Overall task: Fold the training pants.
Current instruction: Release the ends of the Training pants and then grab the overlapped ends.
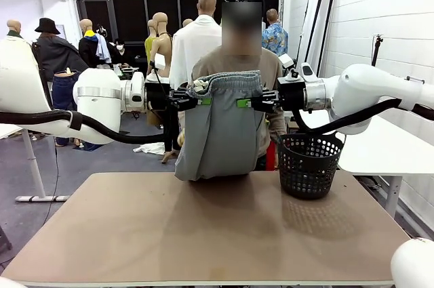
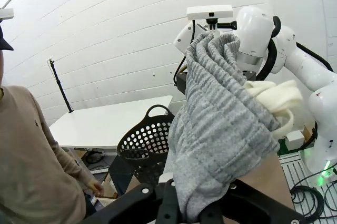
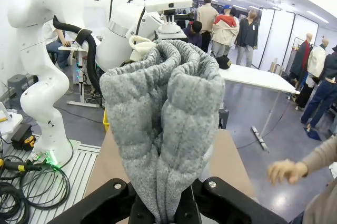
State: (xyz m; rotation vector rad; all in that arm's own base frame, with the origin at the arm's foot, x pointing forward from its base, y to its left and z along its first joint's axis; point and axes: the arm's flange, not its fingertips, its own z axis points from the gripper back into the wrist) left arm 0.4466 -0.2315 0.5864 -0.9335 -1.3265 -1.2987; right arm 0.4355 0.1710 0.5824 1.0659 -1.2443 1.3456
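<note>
1. The training pants [image 1: 220, 132] are pinched at the waistband by the left gripper [image 1: 203, 101] and the right gripper [image 1: 243, 103].
2. They are hung between and below both grippers, over the surface [image 1: 203, 234].
3. A black basket [image 1: 310, 162] is seen below the right gripper.

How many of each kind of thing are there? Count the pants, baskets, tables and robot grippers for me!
Grey training pants: 1
Black basket: 1
Brown table: 1
Robot grippers: 2, the left gripper and the right gripper, both shut on the waistband
Total: 5
</note>
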